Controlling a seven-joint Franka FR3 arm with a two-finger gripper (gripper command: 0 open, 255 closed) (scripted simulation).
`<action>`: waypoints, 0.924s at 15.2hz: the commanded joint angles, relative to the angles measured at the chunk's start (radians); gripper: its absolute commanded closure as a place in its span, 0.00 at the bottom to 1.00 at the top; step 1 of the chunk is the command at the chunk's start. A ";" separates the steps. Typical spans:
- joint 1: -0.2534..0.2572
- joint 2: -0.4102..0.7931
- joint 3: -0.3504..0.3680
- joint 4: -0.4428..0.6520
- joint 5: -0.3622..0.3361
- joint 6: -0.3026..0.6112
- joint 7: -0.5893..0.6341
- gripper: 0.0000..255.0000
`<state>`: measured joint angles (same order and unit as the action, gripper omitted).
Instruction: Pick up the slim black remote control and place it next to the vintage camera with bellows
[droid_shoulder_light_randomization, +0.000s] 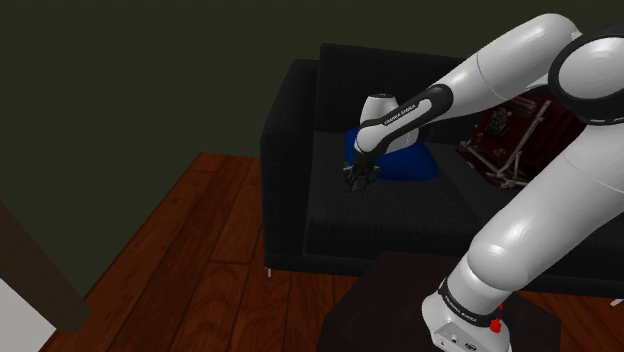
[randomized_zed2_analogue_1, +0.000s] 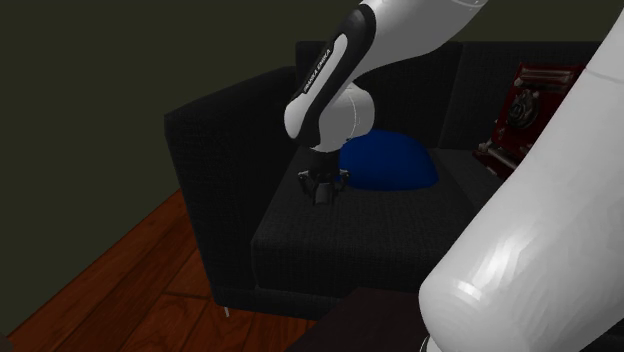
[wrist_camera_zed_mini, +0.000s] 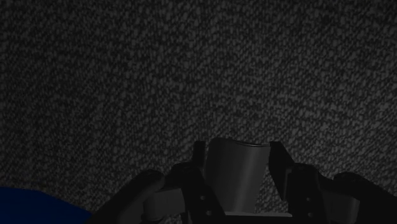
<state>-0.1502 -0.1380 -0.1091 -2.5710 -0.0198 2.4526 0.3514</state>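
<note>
Pinched the slim dark remote (wrist_camera_zed_mini: 238, 178) in the claw (droid_shoulder_light_randomization: 360, 180) low over the black sofa seat (droid_shoulder_light_randomization: 380, 215) beside the blue cushion (randomized_zed2_analogue_1: 390, 165), well apart from the red bellows camera (droid_shoulder_light_randomization: 505, 135); judged grasped, placing not yet done.

Dark grey remote (wrist_camera_zed_mini: 236, 178) clasped between jaws; black woven sofa fabric (wrist_camera_zed_mini: 191, 70) beyond; blue cushion (wrist_camera_zed_mini: 32, 207) nearby.

Jaws, clamped on remote control (wrist_camera_zed_mini: 236, 181), hang low over sofa seat (droid_shoulder_light_randomization: 400, 215), with fabric close beneath and no room downward. Blue cushion (randomized_zed2_analogue_1: 390, 165) sits just beside jaws, between them and vintage camera (randomized_zed2_analogue_1: 525, 105), and blocks a low straight pass. Armrest (randomized_zed2_analogue_1: 215, 130) rises near on the opposite side. Backrest (droid_shoulder_light_randomization: 335, 75) stands behind. Open room above jaws and along seat front, ahead of cushion.
</note>
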 joint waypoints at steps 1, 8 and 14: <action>0.003 0.003 0.003 -0.002 0.002 0.002 0.000 1.00; 0.001 -0.063 0.005 0.026 -0.006 -0.091 0.005 1.00; 0.000 -0.118 0.008 0.063 -0.010 -0.183 0.009 1.00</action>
<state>-0.1498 -0.2483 -0.1015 -2.5155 -0.0295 2.2842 0.3606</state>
